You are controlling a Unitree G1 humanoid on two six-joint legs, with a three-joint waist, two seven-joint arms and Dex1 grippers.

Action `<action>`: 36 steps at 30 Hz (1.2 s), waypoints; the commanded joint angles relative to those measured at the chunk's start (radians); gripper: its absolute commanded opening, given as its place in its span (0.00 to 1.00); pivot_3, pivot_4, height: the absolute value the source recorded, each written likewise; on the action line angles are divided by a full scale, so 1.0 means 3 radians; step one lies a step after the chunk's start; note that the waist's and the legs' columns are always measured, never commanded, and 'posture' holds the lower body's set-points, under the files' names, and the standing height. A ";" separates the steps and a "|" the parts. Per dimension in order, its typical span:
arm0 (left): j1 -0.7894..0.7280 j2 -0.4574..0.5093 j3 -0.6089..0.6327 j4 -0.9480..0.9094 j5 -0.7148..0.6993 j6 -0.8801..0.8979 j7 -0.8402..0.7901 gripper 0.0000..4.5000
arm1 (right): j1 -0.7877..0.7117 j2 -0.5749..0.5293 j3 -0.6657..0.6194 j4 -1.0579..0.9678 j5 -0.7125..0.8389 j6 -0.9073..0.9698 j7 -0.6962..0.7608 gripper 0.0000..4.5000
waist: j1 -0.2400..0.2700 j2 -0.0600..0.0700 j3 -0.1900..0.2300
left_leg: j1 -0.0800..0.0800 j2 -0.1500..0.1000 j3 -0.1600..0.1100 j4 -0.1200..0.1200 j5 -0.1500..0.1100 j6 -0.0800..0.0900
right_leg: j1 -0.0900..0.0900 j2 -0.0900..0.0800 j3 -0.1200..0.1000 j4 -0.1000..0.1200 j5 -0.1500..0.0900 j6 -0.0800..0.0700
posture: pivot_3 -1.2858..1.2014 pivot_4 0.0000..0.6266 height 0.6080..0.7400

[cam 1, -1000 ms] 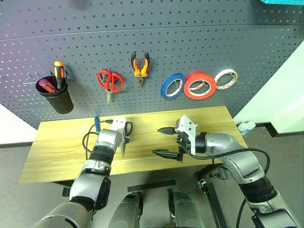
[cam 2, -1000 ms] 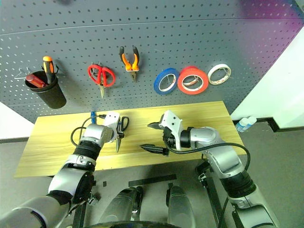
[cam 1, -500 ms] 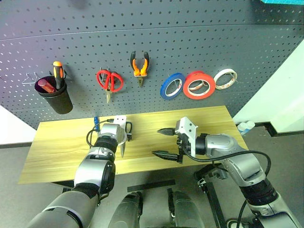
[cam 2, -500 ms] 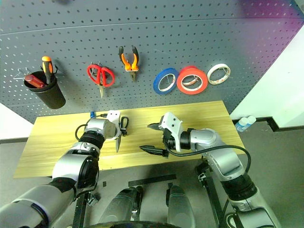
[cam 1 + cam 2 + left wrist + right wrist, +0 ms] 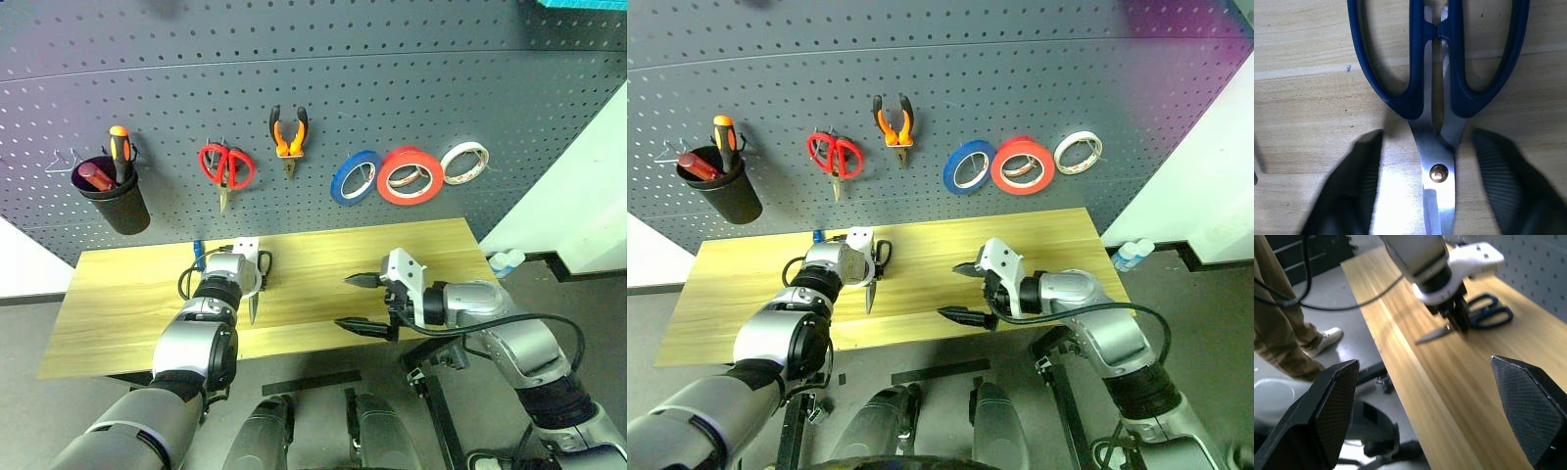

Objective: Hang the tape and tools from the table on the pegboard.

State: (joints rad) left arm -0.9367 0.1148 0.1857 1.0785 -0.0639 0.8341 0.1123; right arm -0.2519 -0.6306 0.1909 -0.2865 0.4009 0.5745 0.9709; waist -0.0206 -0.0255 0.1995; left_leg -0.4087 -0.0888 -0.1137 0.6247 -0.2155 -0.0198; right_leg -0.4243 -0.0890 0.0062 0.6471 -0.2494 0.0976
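1. the two eye views look forward and down from the head; the pegboard (image 5: 392, 59) fills the upper frame, the table (image 5: 118, 294) crosses the middle.
2. the left wrist view looks steeply down, very close on the scissors (image 5: 1437, 73).
3. the right wrist view looks across the table toward the left gripper (image 5: 1455, 318), sharing those scissors with the others.

My arms are silver-grey metal shells with black joint rings. A white block caps each wrist, and black cables loop beside them. My left hand (image 5: 1437, 161) and right hand (image 5: 361, 304) each carry two black fingers; the right hand's fingers (image 5: 1525, 404) are broad, wedge-shaped, with a fine cross-hatched texture.
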 commanded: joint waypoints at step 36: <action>0.1581 0.0867 -0.0533 -0.3758 -0.0342 0.1253 -0.1219 0.23 | 0.0178 -0.0299 -0.0372 0.0267 -0.0158 -0.1001 0.0427 1.00 | 0.0008 -0.0013 0.0024 | -0.0002 0.0001 0.0001 0.0007 -0.0006 0.0003 | 0.0001 -0.0004 0.0006 -0.0001 -0.0001 0.0001 | 0.49 0.33 1.00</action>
State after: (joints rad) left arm -0.4859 0.3294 0.0540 0.0884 -0.1427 1.2395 -0.1868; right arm -0.2036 -0.7084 0.1000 -0.1559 0.3398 0.2914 1.0885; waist -0.0182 -0.0294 0.2067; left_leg -0.4092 -0.0884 -0.1133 0.6268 -0.2175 -0.0190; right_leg -0.4238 -0.0909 0.0090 0.6469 -0.2497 0.0977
